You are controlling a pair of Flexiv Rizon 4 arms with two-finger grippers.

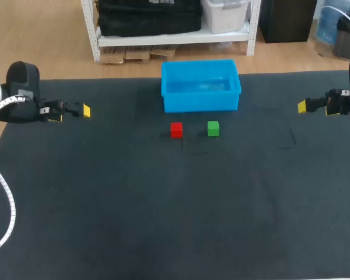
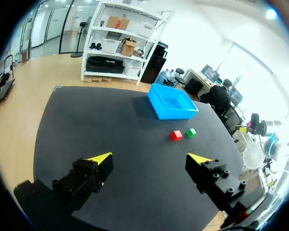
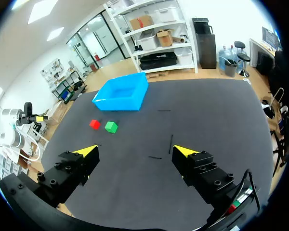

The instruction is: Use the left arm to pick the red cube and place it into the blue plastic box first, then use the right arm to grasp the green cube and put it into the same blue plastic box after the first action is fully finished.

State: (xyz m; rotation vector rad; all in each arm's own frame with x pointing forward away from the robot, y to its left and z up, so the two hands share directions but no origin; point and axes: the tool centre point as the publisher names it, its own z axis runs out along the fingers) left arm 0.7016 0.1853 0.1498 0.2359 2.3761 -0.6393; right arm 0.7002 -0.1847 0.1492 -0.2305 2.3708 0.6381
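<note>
We are holding our left claw [image 2: 149, 159] wide open and empty, well left of the box [image 1: 201, 104], and our right claw [image 3: 135, 150] likewise, well right of it. The red cube [image 1: 176, 129] and green cube [image 1: 213, 128] are sitting on the worktop [image 1: 163, 204] just before the box.

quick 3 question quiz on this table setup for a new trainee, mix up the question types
1. True or false: the small red cube already lies inside the blue plastic box.
2. The small green cube sits: A) on the dark table mat beside the red cube, on the side towards the right gripper; B) stacked on the red cube; C) inside the blue box.
3. Fill in: the left gripper and the right gripper each hold ____.

Key
1. False: it lies on the mat in front of the box.
2. A
3. Nothing: both are open, out near the table's side edges.
</note>
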